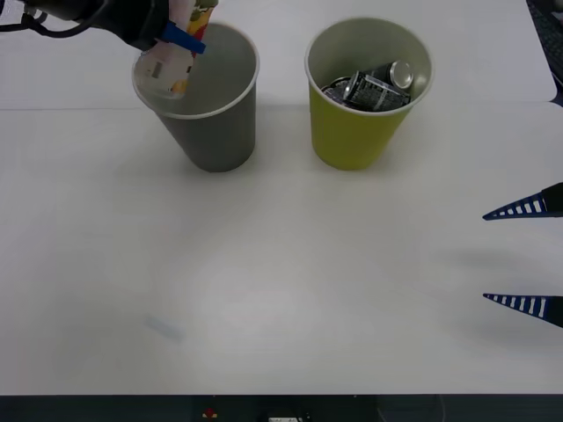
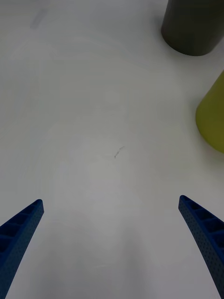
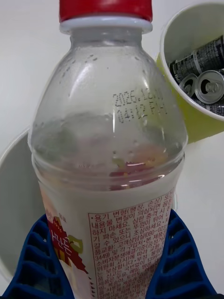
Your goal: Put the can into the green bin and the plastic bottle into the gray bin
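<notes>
My left gripper is shut on the plastic bottle, holding it tilted over the left rim of the gray bin. Up close in the left wrist view the plastic bottle is clear with a red cap and a printed label, clamped between my blue fingers, with the gray bin's rim behind it. The can lies inside the green bin at the back right; the can also shows there among dark printed cans. My right gripper waits open at the table's right edge.
The two bins stand side by side at the back of the white table. The right wrist view shows bare tabletop between the open fingers, with the gray bin and green bin beyond.
</notes>
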Robot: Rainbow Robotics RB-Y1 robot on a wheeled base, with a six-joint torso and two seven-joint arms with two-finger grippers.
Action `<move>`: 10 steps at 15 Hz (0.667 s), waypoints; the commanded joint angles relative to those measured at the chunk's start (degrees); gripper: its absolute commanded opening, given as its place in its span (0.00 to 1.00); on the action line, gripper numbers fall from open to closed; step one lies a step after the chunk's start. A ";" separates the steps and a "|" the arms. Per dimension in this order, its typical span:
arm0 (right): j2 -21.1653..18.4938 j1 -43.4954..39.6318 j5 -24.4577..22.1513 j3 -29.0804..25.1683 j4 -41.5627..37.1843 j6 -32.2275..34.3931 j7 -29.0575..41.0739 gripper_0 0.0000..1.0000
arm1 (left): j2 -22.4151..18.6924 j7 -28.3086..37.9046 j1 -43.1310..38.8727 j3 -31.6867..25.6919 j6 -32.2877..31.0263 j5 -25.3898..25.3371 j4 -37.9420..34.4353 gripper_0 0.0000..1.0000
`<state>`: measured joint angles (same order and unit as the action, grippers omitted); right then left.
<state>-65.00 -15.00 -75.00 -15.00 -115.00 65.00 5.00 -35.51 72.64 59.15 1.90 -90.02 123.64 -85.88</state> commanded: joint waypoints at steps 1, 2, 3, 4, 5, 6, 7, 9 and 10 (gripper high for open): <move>0.00 0.00 0.00 0.00 0.00 0.00 0.00 1.00 | 1.49 1.10 0.44 1.18 0.19 3.71 0.63 0.00; 0.00 0.00 0.00 0.00 0.00 0.00 0.00 1.00 | 1.93 1.10 0.61 1.26 0.81 3.89 1.86 0.00; 0.00 0.00 0.00 0.00 0.00 0.00 0.00 1.00 | 2.37 1.10 0.88 1.18 1.51 3.98 3.18 0.00; 0.00 0.00 0.00 0.00 0.00 0.00 0.00 1.00 | 2.55 1.01 1.05 1.44 1.78 4.24 3.44 0.00; 0.00 0.00 0.00 0.00 0.00 0.00 0.00 1.00 | 2.55 1.01 1.05 1.70 1.95 4.59 3.44 0.00; 0.00 0.00 0.00 0.00 0.00 0.00 0.00 1.00 | 2.55 1.01 1.05 1.70 1.95 4.59 3.35 0.00; 0.00 0.00 0.00 0.00 0.00 0.00 0.00 1.00 | 2.55 1.01 1.05 1.70 1.95 4.59 3.44 0.06; 0.00 0.00 0.00 0.00 0.00 0.00 0.00 1.00 | 2.46 -0.13 1.05 1.70 1.95 4.51 3.35 0.82; 0.00 0.00 0.00 0.00 0.00 0.00 0.00 1.00 | 2.46 -0.31 1.05 1.70 1.95 4.51 3.44 1.00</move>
<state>-65.00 -15.00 -75.00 -15.00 -115.00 65.00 5.00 -33.02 72.57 60.21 3.60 -88.08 128.18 -82.49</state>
